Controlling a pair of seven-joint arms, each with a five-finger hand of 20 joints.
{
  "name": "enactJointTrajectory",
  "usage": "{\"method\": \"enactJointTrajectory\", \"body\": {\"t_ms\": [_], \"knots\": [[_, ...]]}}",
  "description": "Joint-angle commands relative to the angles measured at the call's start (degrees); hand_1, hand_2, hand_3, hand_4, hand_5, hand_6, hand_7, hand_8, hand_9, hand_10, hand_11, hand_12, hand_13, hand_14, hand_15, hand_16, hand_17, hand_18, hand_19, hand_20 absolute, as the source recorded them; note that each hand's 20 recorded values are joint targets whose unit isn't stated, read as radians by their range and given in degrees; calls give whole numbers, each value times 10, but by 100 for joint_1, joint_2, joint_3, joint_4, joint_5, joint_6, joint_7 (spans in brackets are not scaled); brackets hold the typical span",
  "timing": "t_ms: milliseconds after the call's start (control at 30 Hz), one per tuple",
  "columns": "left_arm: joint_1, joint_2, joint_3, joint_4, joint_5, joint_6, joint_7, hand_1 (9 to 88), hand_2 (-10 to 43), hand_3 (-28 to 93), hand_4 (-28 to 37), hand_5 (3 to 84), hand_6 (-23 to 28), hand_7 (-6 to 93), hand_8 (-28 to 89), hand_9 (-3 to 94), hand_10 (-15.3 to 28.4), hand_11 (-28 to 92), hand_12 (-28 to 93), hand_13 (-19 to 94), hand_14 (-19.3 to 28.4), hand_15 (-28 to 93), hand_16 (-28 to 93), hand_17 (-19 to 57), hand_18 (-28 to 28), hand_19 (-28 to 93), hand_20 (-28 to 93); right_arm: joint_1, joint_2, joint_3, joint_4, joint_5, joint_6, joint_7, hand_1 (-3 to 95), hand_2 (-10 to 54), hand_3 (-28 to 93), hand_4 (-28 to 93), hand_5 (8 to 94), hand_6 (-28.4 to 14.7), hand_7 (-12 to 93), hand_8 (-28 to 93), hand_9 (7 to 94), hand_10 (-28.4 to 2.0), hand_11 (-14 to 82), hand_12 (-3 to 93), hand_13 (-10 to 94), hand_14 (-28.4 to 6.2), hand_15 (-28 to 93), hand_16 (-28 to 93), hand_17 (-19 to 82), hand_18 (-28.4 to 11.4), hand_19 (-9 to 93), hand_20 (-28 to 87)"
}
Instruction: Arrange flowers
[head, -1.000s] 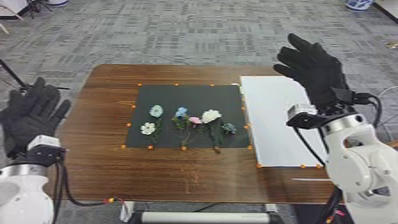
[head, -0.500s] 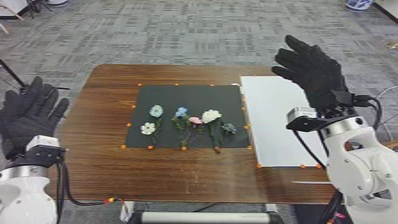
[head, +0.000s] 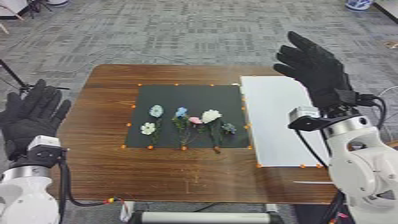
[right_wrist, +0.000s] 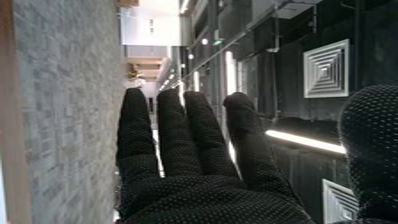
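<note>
My right hand (head: 313, 70) is open over the far right of the table, above the white board's outer edge, holding nothing. In the right wrist view the same hand (right_wrist: 204, 192) has its fingers straight and the thumb apart. My left hand (head: 34, 117) is open beside the table's left edge. On the dark mat (head: 182, 92) lie a pale green flower (head: 156, 110), a white flower (head: 147, 128), a blue flower (head: 181, 112), a pink flower (head: 195, 120), a larger white flower (head: 210, 116) and a grey-blue sprig (head: 229, 128), their stems toward the near side.
A white board (head: 275, 120) lies right of the mat on the brown table (head: 98, 170). Small orange markers line both. A thin white stick (head: 313, 182) is near the table's front right. Cables hang from both wrists.
My right hand has shifted very slightly, first toward the left and then back to the right. My left hand and the flowers have stayed put.
</note>
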Motion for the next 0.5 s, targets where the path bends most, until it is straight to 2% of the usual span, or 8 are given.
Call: {"method": "enactJointTrajectory", "body": {"t_ms": [33, 133, 200, 233, 333, 367, 433, 500], "knots": [[33, 17, 1, -4, -27, 37, 25, 241, 116, 694, -283, 386, 92, 37, -69, 286, 147, 138, 79, 189, 117, 120, -39, -60, 132, 300, 73, -41, 58, 17, -17, 63, 21, -220, 169, 27, 711, -212, 371, -86, 26, -59, 358, -175, 30, 135, 284, -137, 71, 159, 119, -168, 315, 132], [33, 5, 125, 13, -143, 56, 43, 241, 116, 696, -283, 386, 92, 37, -69, 286, 148, 138, 79, 189, 117, 120, -41, -59, 132, 300, 72, -130, 78, 106, -69, 64, 10, -186, 168, 30, 708, -213, 371, -86, 27, -59, 358, -176, 30, 136, 285, -138, 71, 160, 118, -169, 315, 132], [-3, 11, 174, 28, -53, 23, 17, 241, 116, 696, -283, 387, 93, 37, -69, 286, 147, 139, 78, 189, 118, 122, -41, -60, 132, 301, 72, -161, 60, 149, -67, 72, 85, -183, 167, 32, 706, -212, 372, -86, 27, -59, 358, -176, 30, 136, 286, -138, 71, 161, 118, -169, 315, 132], [15, 10, 193, 12, -19, 50, 47, 241, 116, 697, -283, 388, 93, 37, -69, 286, 147, 139, 78, 189, 118, 122, -41, -60, 132, 302, 73, -143, 54, 140, -47, 108, 113, -181, 167, 32, 706, -212, 373, -85, 28, -59, 359, -176, 30, 136, 289, -139, 72, 162, 118, -169, 315, 132], [4, 30, 222, -26, 154, 148, -28, 241, 116, 697, -283, 388, 93, 38, -69, 287, 148, 141, 78, 189, 119, 123, -41, -60, 132, 302, 72, -125, 77, 59, -61, 192, 303, -293, 166, 36, 706, -211, 376, -84, 29, -59, 361, -175, 31, 137, 292, -141, 74, 164, 118, -170, 316, 132], [9, 39, 221, -22, 192, 141, -22, 242, 117, 696, -283, 389, 93, 37, -70, 287, 149, 142, 78, 189, 120, 124, -41, -60, 132, 302, 72, -114, 80, 28, -65, 188, 320, -331, 167, 39, 705, -212, 381, -83, 32, -59, 365, -175, 32, 137, 296, -143, 76, 165, 119, -171, 317, 132], [-10, 41, 253, -47, 50, 222, 70, 241, 119, 697, -283, 391, 94, 39, -69, 288, 149, 143, 78, 189, 128, 128, -39, -60, 132, 303, 72, -121, 67, 32, -70, 174, 229, -326, 168, 45, 703, -212, 385, -81, 36, -59, 370, -175, 34, 138, 302, -146, 79, 167, 120, -171, 318, 133], [-29, 45, 263, -69, 64, 250, 96, 241, 119, 698, -283, 394, 96, 40, -70, 290, 151, 145, 78, 190, 129, 131, -39, -60, 132, 304, 72, -195, 62, 83, -108, 189, 198, -309, 167, 48, 704, -212, 386, -79, 41, -59, 373, -177, 34, 139, 306, -151, 82, 170, 120, -172, 320, 133]]}}
